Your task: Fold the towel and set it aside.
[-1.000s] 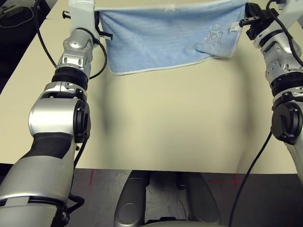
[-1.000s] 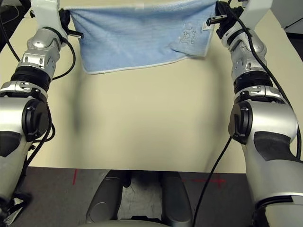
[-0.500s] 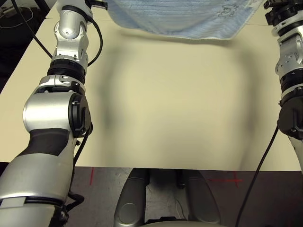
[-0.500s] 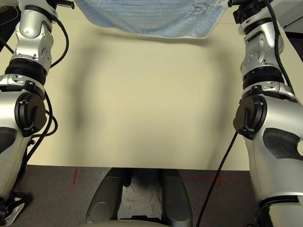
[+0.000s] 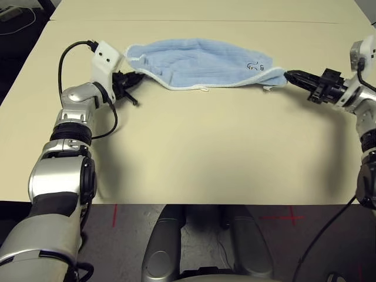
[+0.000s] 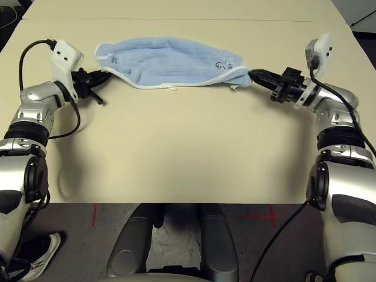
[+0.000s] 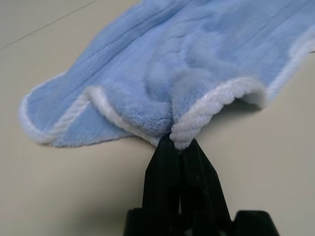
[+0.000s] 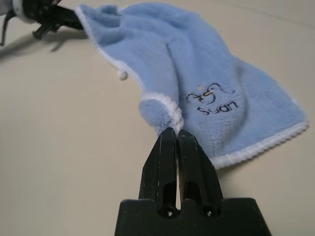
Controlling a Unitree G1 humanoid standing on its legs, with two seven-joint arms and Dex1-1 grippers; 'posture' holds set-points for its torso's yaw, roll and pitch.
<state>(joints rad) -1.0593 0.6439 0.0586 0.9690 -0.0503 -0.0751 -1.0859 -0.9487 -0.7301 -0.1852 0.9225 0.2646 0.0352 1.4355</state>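
Light blue terry towel (image 5: 200, 61), soft, limp, sagging on the beige table (image 5: 194, 153). Left gripper (image 5: 134, 77) and right gripper (image 5: 289, 76) fingers pinch opposite white-edged corners; hold there.

From my remote seat this looks like a robotics lab or test room rather than anyone's home. I see a broad, plain cream-coloured surface (image 5: 194, 158) with a thin seam line across its far part, standing over a dark grey floor (image 5: 329, 235) marked with red tape crosses (image 5: 292, 220), the kind used to fix a rig's position. Black cables (image 5: 70, 53) run loose along the silver arms, and at the far left corner a pale power strip (image 5: 13, 13) lies on the dark floor beside the surface.
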